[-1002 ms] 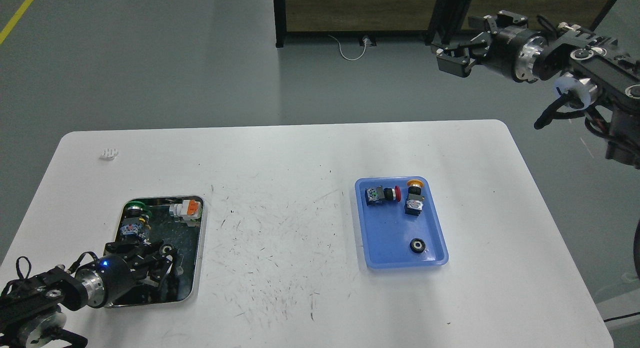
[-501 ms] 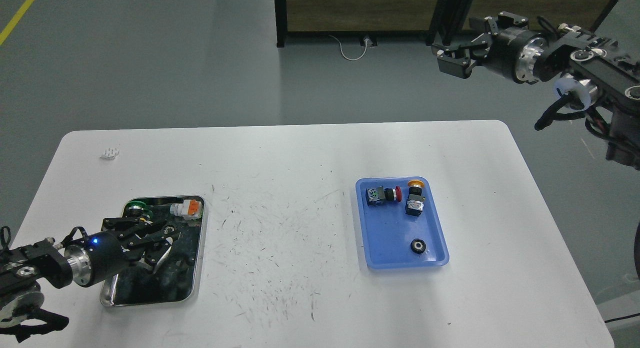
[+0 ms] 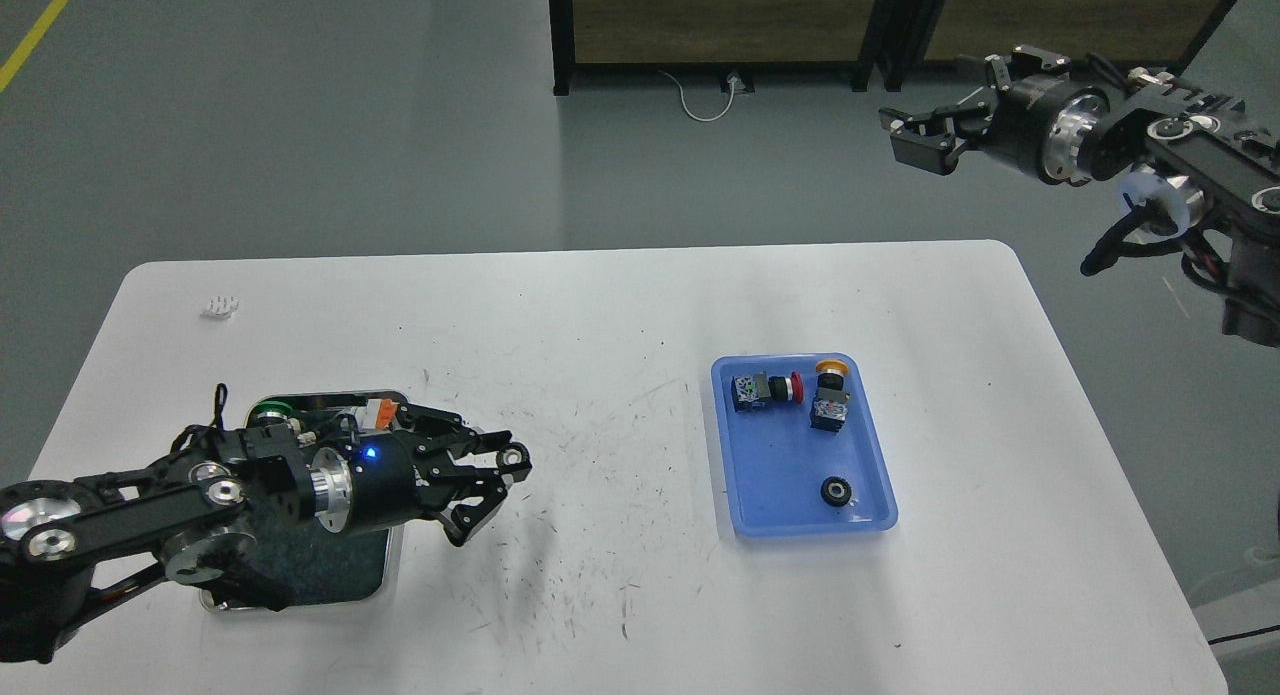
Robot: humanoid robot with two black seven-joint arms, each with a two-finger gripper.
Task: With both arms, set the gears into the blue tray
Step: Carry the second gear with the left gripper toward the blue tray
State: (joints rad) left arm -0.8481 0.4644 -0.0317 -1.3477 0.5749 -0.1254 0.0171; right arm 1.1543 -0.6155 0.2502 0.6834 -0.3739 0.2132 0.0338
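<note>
One gear (image 3: 835,491) lies in the blue tray (image 3: 775,510). I think I see a second gear (image 3: 514,459) at my left gripper (image 3: 490,483), fingers pinched on it, though it is small and dark. A light pinch could drop it on the table (image 3: 620,325) short of the tray. My right gripper (image 3: 918,135) hangs high, fingers spread, empty.

Bare desk (image 3: 600,375) is lying open ahead of the left end effector (image 3: 495,485), toward the blue tray (image 3: 765,515); two push-button switches (image 3: 790,393) are crowding that tray's far end.
</note>
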